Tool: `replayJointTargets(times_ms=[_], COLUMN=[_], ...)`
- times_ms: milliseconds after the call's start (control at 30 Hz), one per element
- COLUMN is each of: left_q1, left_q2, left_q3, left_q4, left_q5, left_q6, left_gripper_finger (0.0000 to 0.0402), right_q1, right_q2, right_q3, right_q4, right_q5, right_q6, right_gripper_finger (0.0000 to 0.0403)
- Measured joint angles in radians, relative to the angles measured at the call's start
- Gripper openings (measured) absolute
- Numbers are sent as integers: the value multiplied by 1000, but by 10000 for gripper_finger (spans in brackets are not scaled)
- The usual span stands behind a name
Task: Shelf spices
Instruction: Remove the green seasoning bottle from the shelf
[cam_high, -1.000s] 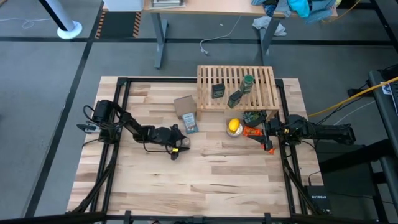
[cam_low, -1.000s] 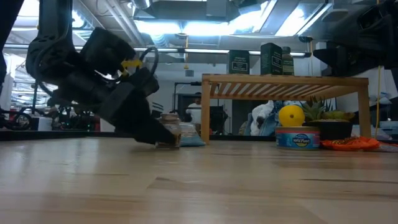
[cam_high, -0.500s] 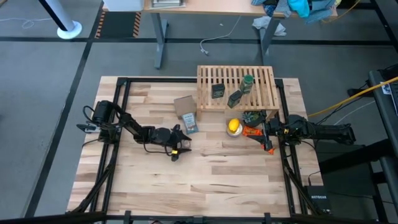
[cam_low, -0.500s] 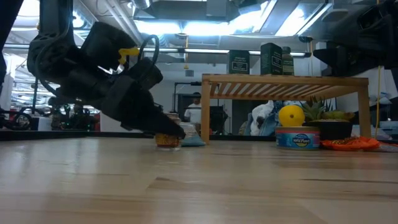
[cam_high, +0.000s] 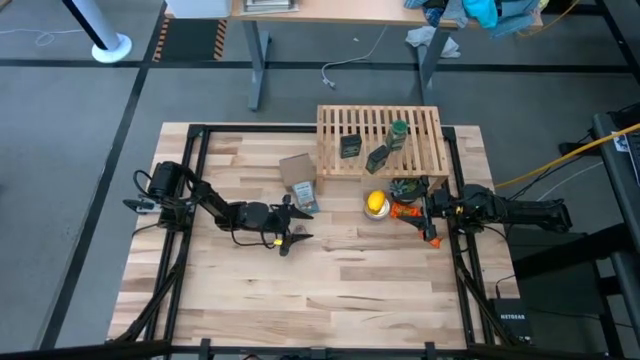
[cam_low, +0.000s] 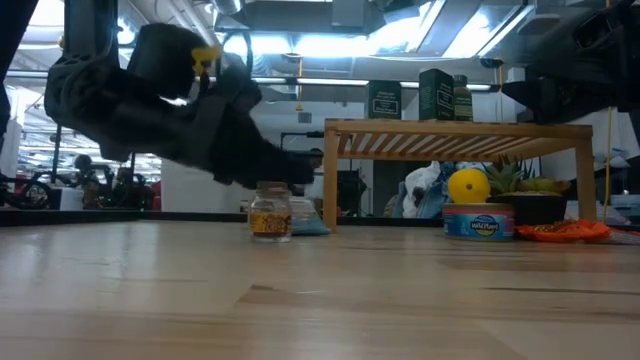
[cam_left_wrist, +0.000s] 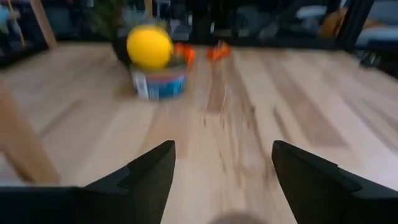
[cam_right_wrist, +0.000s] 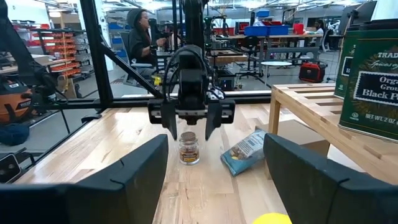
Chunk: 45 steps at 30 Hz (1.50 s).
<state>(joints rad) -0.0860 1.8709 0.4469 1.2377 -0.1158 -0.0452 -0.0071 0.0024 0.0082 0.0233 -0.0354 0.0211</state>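
1. While my left hand (cam_right_wrist: 189, 126) hovers with its two dark fingers spread wide and gripping nothing, the small clear glass jar (cam_low: 269, 211) stands upright on the worktop (cam_high: 330, 290) just beneath the fingertips, its long axis vertical, amber contents showing through the glass under a dark lid.
2. From above, that jar's top shows between my left hand's fingertips; the low and right wrist views show it clear of the fingers.
3. My left wrist view is blurred: I make out a round yellow lemon (cam_left_wrist: 149, 46) sitting on a short blue-banded tin (cam_left_wrist: 159, 83), and pale butcher-block boards.
4. On the slatted light wooden shelf (cam_high: 426, 160) stand the green bottle (cam_high: 398, 133) and two dark rectangular tins (cam_high: 350, 146), one green-labelled (cam_high: 378, 158), all upright in the low view.
5. A flat blue-and-white packet (cam_high: 306, 200) lies just beside the jar, next to a small brown cardboard box (cam_high: 297, 169).
6. My right hand (cam_high: 430, 213) waits at the worktop's right edge, its fingers apart and holding nothing.
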Motion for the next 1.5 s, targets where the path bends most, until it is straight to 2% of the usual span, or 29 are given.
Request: replayJointTargets(times_ms=[333,500,733,1000,1067,1500], left_q1=[-2,-26,-14,17,18,17], left_q2=[0,-1,-1,-1,-1,-1], left_q3=[21,61,132,223,227,229], left_q4=[206,212,196,-64,-99,-97], left_q5=[0,0,-1,0,-1,0], left_q6=[-19,-107,-6,-6,-6,22], left_gripper_finger=[260,260,260,260,260,260], right_q1=[0,0,0,0,0,0], right_q2=[0,0,1,15,18,138], right_q3=[0,1,76,236,280,439], right_q4=[40,92,50,-107,-176,-218], right_q5=[0,6,224,448,479,539], right_q6=[0,0,-58,-199,-218,-425], right_gripper_finger=[270,270,270,270,270,270])
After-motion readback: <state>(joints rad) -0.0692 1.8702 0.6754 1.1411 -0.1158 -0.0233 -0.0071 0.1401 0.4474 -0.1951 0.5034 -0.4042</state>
